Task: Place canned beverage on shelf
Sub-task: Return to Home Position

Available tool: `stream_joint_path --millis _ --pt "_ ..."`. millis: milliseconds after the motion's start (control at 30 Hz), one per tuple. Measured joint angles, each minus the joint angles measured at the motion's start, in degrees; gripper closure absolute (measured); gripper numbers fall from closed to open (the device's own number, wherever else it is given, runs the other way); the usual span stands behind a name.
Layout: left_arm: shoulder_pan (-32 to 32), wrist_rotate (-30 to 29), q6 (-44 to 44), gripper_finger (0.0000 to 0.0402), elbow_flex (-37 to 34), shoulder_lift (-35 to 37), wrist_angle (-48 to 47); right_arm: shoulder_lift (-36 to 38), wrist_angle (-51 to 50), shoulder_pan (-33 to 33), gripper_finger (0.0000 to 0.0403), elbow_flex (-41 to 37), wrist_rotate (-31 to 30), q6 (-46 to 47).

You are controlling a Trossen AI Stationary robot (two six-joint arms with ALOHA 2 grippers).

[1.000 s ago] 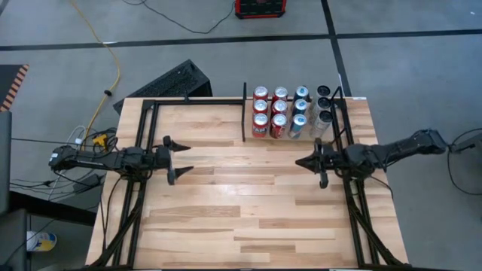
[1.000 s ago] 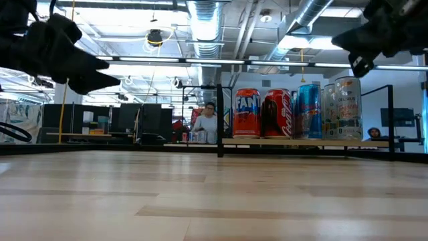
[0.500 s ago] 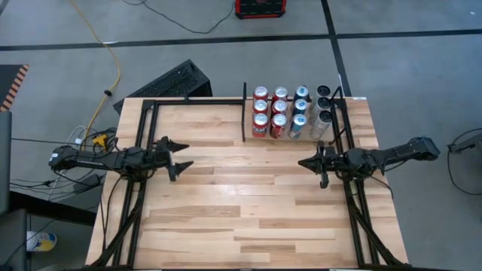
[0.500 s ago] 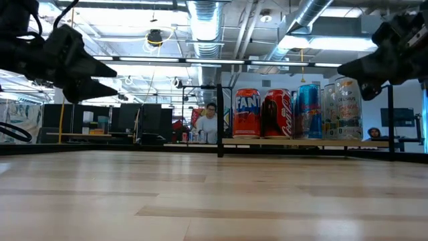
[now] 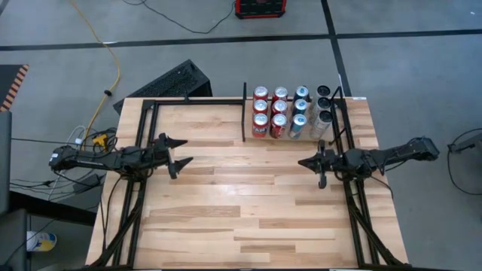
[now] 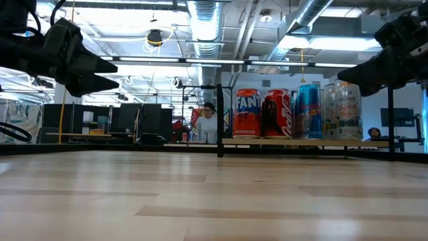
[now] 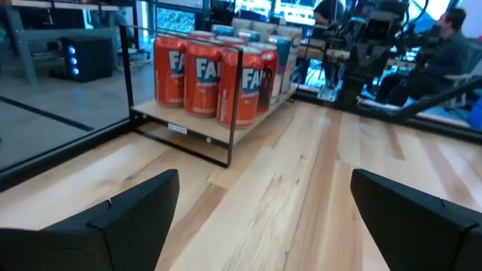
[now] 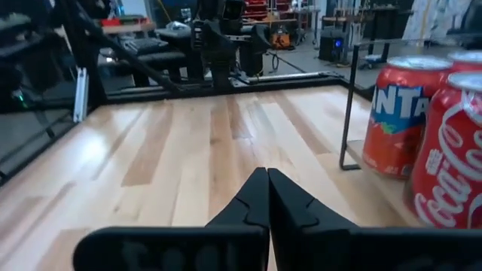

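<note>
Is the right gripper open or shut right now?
Shut. The right wrist view shows the right gripper with its two fingers pressed together, no gap, nothing held between them.

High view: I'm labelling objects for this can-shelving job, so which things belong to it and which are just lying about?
Job: the shelf; the soda cans standing on it; the left gripper, open, and the right gripper, shut, both empty over the table.
Lying about: black keyboard, yellow cable, red case, all off the table.
</note>
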State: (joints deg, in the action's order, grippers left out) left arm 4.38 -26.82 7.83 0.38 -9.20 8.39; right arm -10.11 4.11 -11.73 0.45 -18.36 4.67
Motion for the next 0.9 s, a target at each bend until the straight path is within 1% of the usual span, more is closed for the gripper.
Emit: stream_joint_path --millis 167,233,400,567,900 --pt "0.0 -0.29 -0.11 0.0024 0.0 -0.01 -0.38 -0.68 -0.23 0.04 0.0372 -0.04 -0.14 -3.81" --pt "0.0 -0.49 0.18 0.0024 0.0 -0.01 -0.38 -1.04 -0.2 0.05 0.0371 -0.04 -1.03 -3.41" --pt "0.0 -0.13 -0.08 0.0024 0.0 -0.01 -0.59 -1.25 -0.23 0.05 0.0372 -0.08 -1.08 -3.24" --pt "0.0 0.01 -0.59 0.0024 0.0 -0.09 -3.65 -1.25 -0.3 0.05 0.0371 -0.09 -1.08 -3.22" --pt "0.0 0.01 -0.59 0.0024 0.0 -0.17 -3.39 -1.25 -0.41 0.05 0.0371 -0.15 -1.1 -3.2"
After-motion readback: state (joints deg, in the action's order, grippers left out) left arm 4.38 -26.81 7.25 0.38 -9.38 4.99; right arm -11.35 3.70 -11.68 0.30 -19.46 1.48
